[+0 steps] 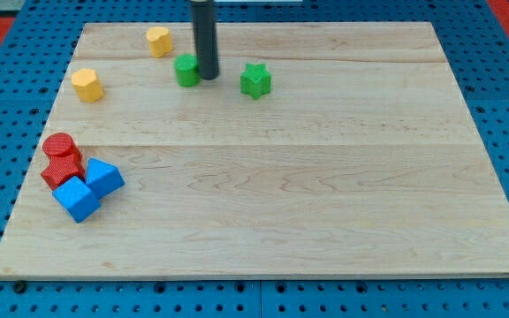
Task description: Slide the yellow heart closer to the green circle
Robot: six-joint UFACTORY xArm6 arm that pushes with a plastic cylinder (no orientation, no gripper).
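**Eight blocks on the table, my tip beside the green circle**

Eight blocks sit on the wooden table [263, 185], and I'm looking at them from one camera. My tip [208, 77] is down near the view's top, just at the right edge of the green circle [187, 70]; whether it touches the circle I cannot tell from here. The tool is a plain dark rod, so there is nothing on it to spread or pinch.

The yellow heart [158, 41] sits up and to the view's left of the green circle, near it but apart, close to the table's top edge. A second yellow block [87, 85], looking like a hexagon, lies further toward the view's left and lower, well apart from the heart. On the other side of my tip, to the view's right, stands the green star [255, 80], near the rod but clear of it.

Down at the view's lower left there's a tight cluster: a red cylinder [60, 147] at the top, another red block [61, 170] pressed just below it, its shape unclear, then two blue blocks, one blue block [104, 177] to the right and a blue cube [78, 200] lowest, all crowding each other.
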